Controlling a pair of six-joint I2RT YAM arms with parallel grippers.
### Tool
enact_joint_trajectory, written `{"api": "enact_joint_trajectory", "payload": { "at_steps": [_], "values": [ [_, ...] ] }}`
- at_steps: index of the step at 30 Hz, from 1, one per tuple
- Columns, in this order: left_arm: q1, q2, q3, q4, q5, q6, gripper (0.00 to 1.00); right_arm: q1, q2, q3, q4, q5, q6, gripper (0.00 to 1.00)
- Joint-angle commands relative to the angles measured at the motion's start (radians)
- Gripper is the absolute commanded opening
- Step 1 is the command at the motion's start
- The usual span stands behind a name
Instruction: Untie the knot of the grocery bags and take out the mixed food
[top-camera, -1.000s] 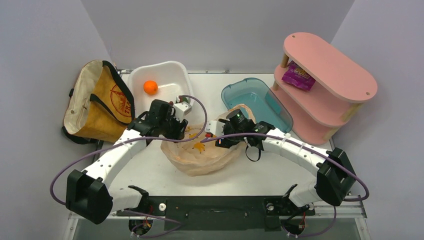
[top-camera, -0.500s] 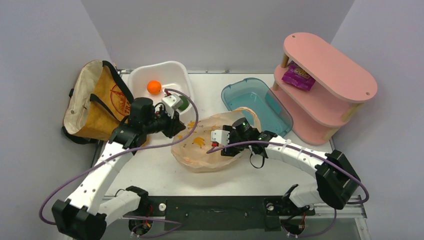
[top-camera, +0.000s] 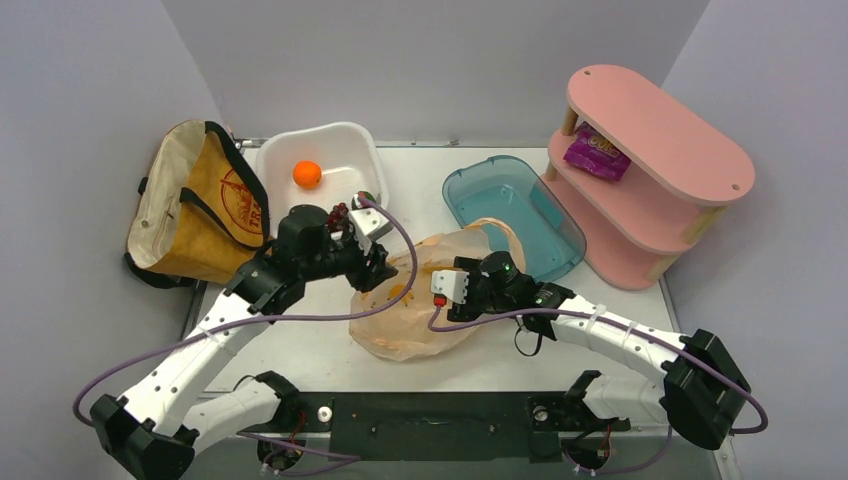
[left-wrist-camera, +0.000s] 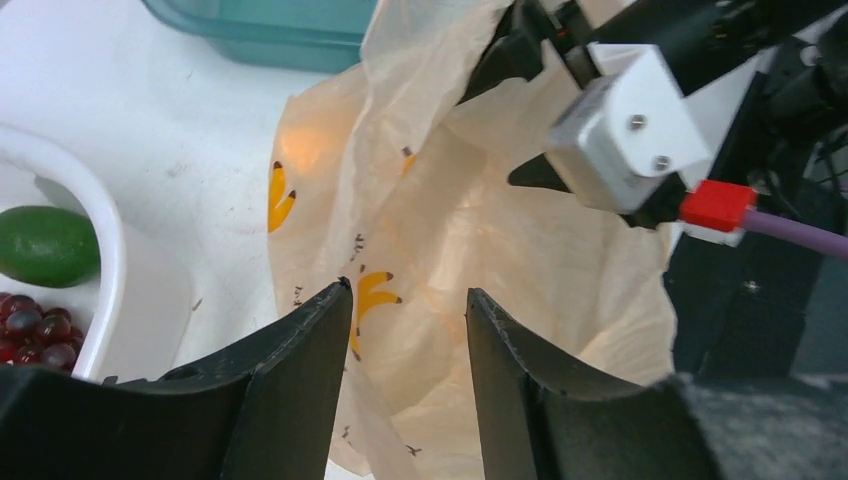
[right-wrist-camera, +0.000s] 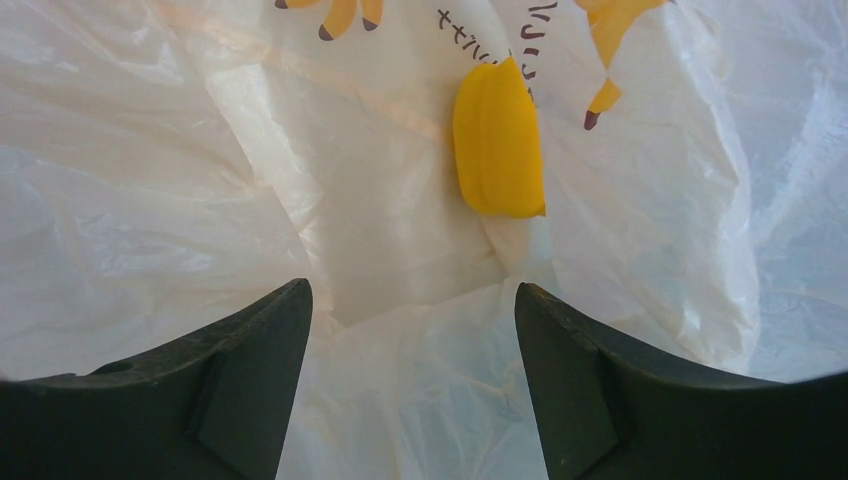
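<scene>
**At table (top-camera: 420, 170) centre, peach plastic bag (top-camera: 400, 325) beneath both arms**

Left end effector (left-wrist-camera: 405, 295): jaws narrowly apart, gripping nothing, over the bag's left edge. Right end effector (right-wrist-camera: 410, 290): wide, gripping nothing, aimed into the bag folds, where the yellow bell pepper (right-wrist-camera: 498, 140) shows. The orange (top-camera: 307, 174), green fruit (left-wrist-camera: 45, 245) and grapes (left-wrist-camera: 30, 335) sit in the white tub (top-camera: 275, 160). The canvas tote (top-camera: 200, 225) lies far left.

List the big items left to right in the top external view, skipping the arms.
canvas tote → white tub → peach plastic bag → teal tub → pink shelf
</scene>
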Motion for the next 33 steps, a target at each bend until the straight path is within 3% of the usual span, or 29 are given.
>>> {"api": "enact_joint_trajectory", "payload": {
  "at_steps": [1, 6, 10, 12, 13, 15, 19, 21, 26, 33],
  "values": [
    [-0.01, 0.089, 0.035, 0.077, -0.148, -0.019, 0.44, 0.006, 0.009, 0.04, 0.058, 0.004, 0.036, 0.7],
    [-0.011, 0.227, 0.036, 0.102, -0.2, 0.031, 0.46, 0.006, 0.01, 0.04, 0.065, 0.005, 0.036, 0.7],
    [-0.01, 0.335, 0.071, 0.082, -0.116, 0.04, 0.47, 0.007, 0.012, 0.04, 0.072, 0.008, 0.042, 0.7],
    [-0.012, 0.381, 0.111, 0.037, -0.035, 0.043, 0.33, 0.007, 0.013, 0.037, 0.071, 0.011, 0.04, 0.7],
    [-0.012, 0.392, 0.13, -0.001, 0.018, 0.04, 0.13, 0.008, 0.012, 0.036, 0.071, 0.014, 0.038, 0.7],
    [-0.01, 0.391, 0.183, -0.011, 0.109, -0.003, 0.0, 0.007, 0.01, 0.032, 0.076, 0.021, 0.035, 0.7],
    [-0.03, 0.234, 0.193, 0.18, 0.284, -0.179, 0.0, 0.009, -0.005, 0.013, 0.109, 0.032, 0.049, 0.7],
    [-0.048, 0.204, 0.195, 0.197, 0.301, -0.199, 0.0, 0.015, -0.017, -0.006, 0.138, 0.038, 0.056, 0.71],
    [-0.042, 0.211, 0.158, 0.062, 0.274, -0.111, 0.0, 0.025, -0.016, -0.017, 0.148, 0.033, 0.063, 0.71],
    [0.005, 0.179, 0.032, 0.098, 0.219, -0.019, 0.0, 0.025, 0.034, 0.056, 0.03, -0.042, 0.07, 0.72]
  ]
}}
